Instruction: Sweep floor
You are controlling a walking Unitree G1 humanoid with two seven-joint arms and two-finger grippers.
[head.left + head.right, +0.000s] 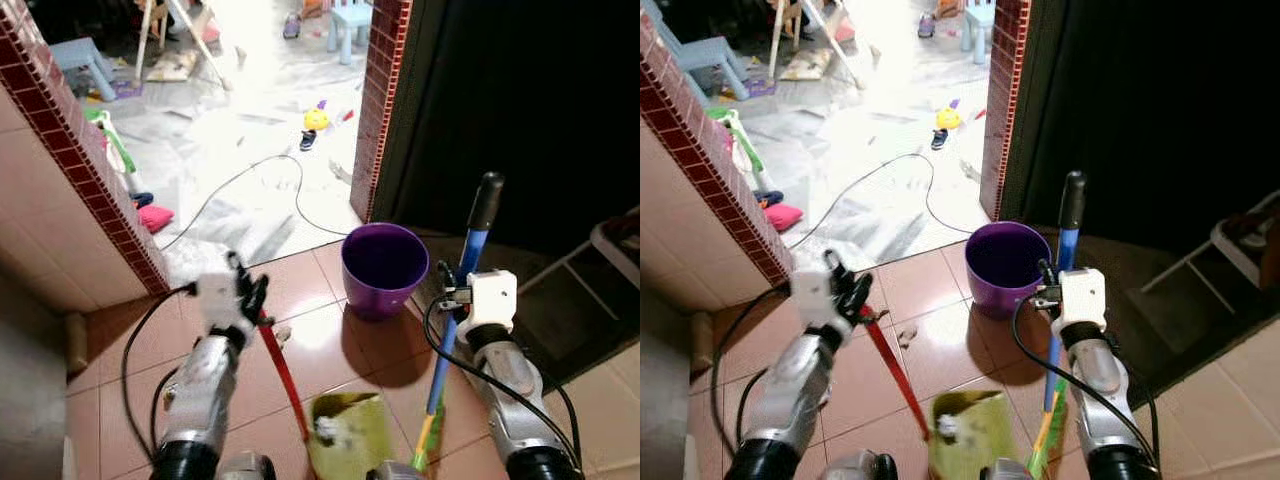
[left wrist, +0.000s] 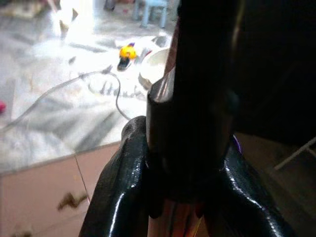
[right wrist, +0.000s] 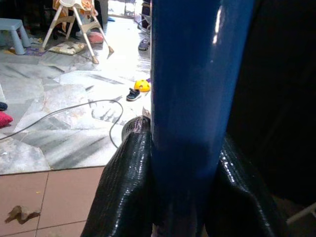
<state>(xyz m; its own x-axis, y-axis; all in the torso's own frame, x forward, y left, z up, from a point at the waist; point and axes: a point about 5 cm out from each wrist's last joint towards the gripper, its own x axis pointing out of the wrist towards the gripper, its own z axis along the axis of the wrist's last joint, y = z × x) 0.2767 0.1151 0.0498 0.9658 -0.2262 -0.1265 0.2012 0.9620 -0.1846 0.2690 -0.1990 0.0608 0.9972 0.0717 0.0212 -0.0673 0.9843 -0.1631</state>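
While both arms are up in front of the robot, the purple bucket (image 1: pixel 384 268) sits on the terracotta tile floor (image 1: pixel 310 335) betw. them, at the foot of the red brick pillar (image 1: pixel 376 100).

Left gripper (image 1: pixel 250 296), well to the left of the bucket, is clamped on the top of the red dustpan handle (image 1: pixel 282 370); in the left wrist view its black fingers (image 2: pixel 118 182) wrap tight round the shaft. Handle slants down from there to the green dustpan (image 1: pixel 348 432), which lies on the tiles nearer the robot than the bucket, w/ pale debris in it.

Right gripper (image 1: pixel 447 294), just right of the bucket, is closed on the blue broom handle (image 1: pixel 455 320); right wrist view shows both fingers (image 3: pixel 123 192) pressed against the blue shaft. Handle's black end grip (image 1: pixel 486 201) stands above the gripper, tilted slightly; lower end runs down to a green/yellow broom head (image 1: pixel 428 437) beside the dustpan.

A dry leaf scrap (image 1: pixel 281 333) lies on the tiles left of the bucket, close to the red handle. Beyond the bucket, on the pale marble floor (image 1: pixel 240 150), a grey cable (image 1: pixel 250 180) loops; further back a yellow toy (image 1: pixel 316 119) and a small shoe (image 1: pixel 308 139). Far left of the bucket: a pink cloth (image 1: pixel 154 216) at the base of a brick-edged wall (image 1: pixel 70 150).
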